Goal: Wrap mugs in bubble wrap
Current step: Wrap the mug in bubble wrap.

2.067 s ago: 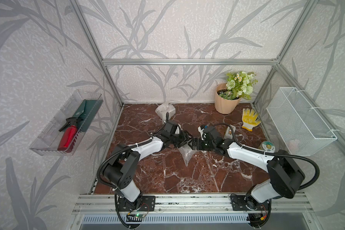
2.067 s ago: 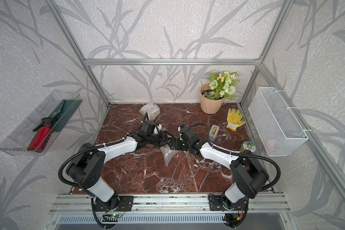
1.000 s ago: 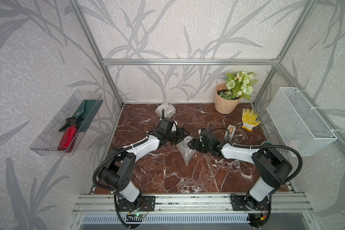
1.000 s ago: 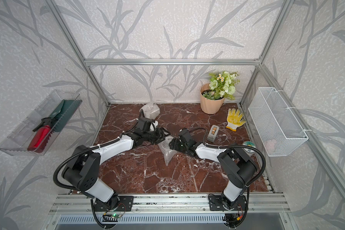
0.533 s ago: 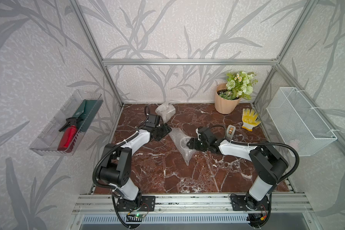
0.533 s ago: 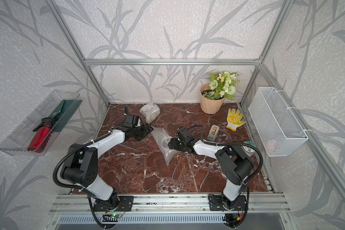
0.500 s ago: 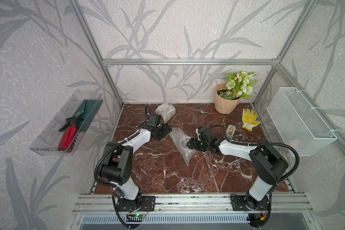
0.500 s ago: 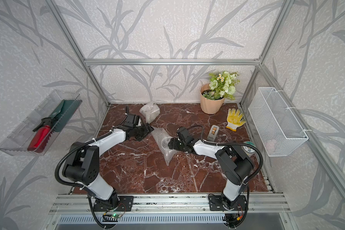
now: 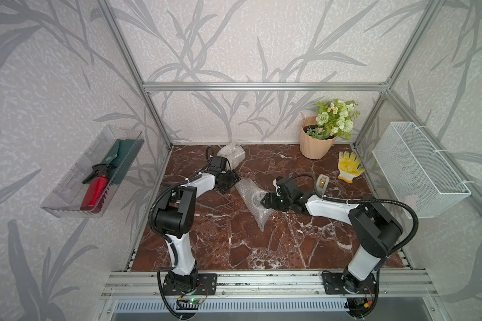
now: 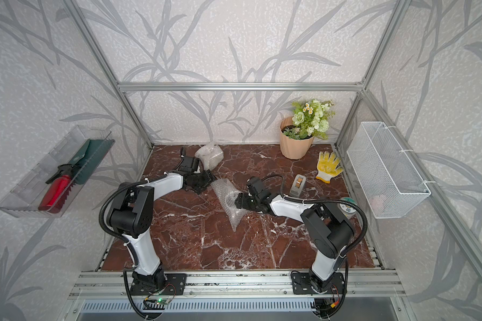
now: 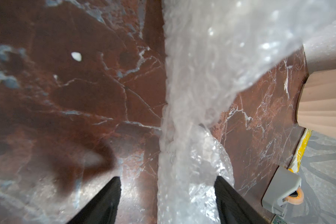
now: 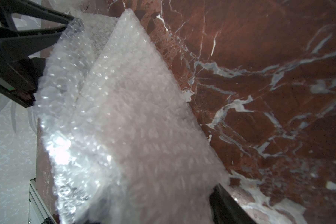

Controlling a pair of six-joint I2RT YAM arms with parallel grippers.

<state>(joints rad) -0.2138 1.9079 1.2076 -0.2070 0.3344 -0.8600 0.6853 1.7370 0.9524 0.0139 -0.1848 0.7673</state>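
A clear bubble wrap (image 9: pixel 251 194) sheet lies folded into a long strip on the marble floor in both top views (image 10: pixel 225 198). My left gripper (image 9: pixel 230 180) is at its far end and open. In the left wrist view its fingers (image 11: pixel 113 194) stand wide apart with the strip (image 11: pixel 184 135) lying loose between them. My right gripper (image 9: pixel 265 200) is shut on a rounded bulge at the strip's other side. In the right wrist view the wrap (image 12: pixel 124 116) covers the jaws and only one finger (image 12: pixel 227 201) shows. No mug shows plainly.
A closed bubble-wrapped bundle (image 9: pixel 231 152) sits at the back wall behind my left arm. A peach flowerpot (image 9: pixel 316 144), a yellow glove (image 9: pixel 348 166) and a grey tape dispenser (image 9: pixel 322 184) stand back right. A wire basket (image 9: pixel 418 166) hangs on the right wall.
My left gripper has pulled away from the right one toward the back left and opened. The wrap is now drawn out into a long strip. My right gripper has stayed at the wrap.
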